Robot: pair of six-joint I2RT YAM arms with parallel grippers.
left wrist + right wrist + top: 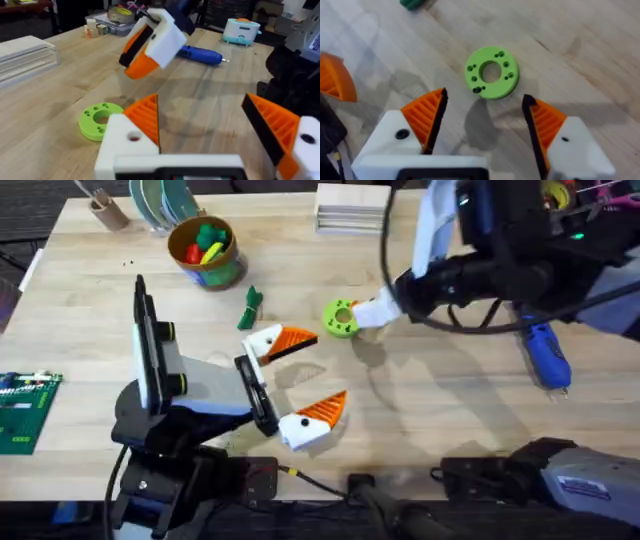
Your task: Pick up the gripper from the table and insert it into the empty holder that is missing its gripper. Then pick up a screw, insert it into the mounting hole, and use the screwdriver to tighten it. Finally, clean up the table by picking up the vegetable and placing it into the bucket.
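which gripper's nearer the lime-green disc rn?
Right. The right gripper hangs just above the lime-green disc, jaws open. The left gripper sits nearer the robot's side of the table, clearly apart from it.

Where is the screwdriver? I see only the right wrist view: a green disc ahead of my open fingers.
Observer: The screwdriver lies near the right edge of the table.
Operator: And the bucket?
Observer: The bucket stands at the back left, with the vegetable lying on the wood just in front of it.
Operator: Is the left gripper busy?
Observer: No. The left gripper is open and holds nothing, near the middle of the table.
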